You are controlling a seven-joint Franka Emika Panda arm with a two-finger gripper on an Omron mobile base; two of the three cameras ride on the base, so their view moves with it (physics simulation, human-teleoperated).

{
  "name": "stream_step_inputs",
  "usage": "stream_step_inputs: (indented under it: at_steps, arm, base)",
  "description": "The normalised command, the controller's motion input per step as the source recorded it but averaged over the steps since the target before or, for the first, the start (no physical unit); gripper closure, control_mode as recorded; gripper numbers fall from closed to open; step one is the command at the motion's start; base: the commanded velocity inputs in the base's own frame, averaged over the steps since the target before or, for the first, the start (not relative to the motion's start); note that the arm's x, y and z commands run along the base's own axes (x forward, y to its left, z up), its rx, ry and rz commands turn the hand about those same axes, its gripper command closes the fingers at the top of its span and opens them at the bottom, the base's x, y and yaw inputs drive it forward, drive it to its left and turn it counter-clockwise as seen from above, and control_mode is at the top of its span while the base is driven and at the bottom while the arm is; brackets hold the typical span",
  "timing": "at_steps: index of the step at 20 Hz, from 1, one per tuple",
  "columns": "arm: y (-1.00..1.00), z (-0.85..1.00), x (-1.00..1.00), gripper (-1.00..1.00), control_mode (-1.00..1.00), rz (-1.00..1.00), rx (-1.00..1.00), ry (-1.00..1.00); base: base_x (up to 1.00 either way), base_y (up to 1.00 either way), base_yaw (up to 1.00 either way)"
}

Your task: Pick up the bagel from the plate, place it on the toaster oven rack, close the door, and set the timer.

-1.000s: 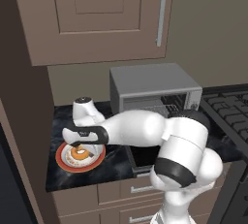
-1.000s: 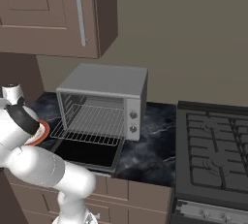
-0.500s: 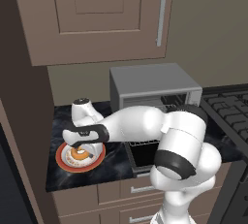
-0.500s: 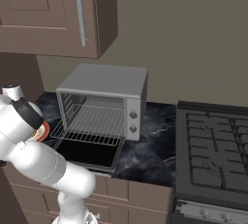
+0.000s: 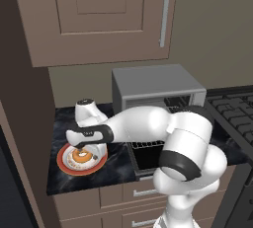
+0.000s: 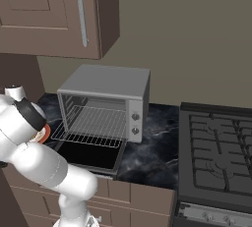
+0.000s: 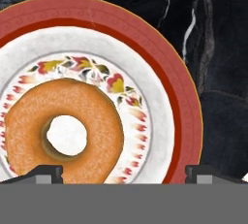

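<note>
The bagel, a golden-orange ring, lies about at the centre of the plate, which has a red-orange rim and a patterned white middle. My gripper hangs close above them, open; its left fingertip is over the bagel's edge and the other is over the plate's rim. From the left base view the gripper points down onto the bagel on the plate at the counter's left end. The toaster oven rack sits in the open oven, with the door folded down flat in front.
The grey toaster oven has two knobs on its right panel. A black stove fills the counter's right side. A white part of my arm shows behind the plate. Brown cabinets hang overhead, and a tall cabinet side borders the plate on the left.
The arm's elbow has shifted a little and the hand has moved slightly over the plate. The jaws have stayed open and the bagel has not moved.
</note>
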Motion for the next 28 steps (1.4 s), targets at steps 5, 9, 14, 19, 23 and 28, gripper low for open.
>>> stream_step_inputs:
  at_steps: [5, 9, 14, 19, 23, 28]
  arm:
    - [-0.09, -0.09, 0.0, -1.0, -1.0, 0.0, 0.0, 0.0]
    - [-0.01, -0.09, 0.0, -1.0, -1.0, 0.0, 0.0, 0.0]
    - [0.0, -0.08, 0.01, -1.0, -1.0, 0.0, 0.0, 0.0]
    - [0.0, -0.13, 0.04, -1.0, -1.0, 0.0, 0.0, 0.0]
    - [0.0, -0.08, 0.02, -1.0, -1.0, 0.0, 0.0, 0.0]
    - [0.0, -0.07, 0.02, -1.0, -1.0, 0.0, 0.0, 0.0]
  base:
    - [0.0, 0.0, 0.0]
    - [0.0, 0.0, 0.0]
    - [0.0, 0.0, 0.0]
    - [0.0, 0.0, 0.0]
    - [0.0, 0.0, 0.0]
    - [0.0, 0.0, 0.0]
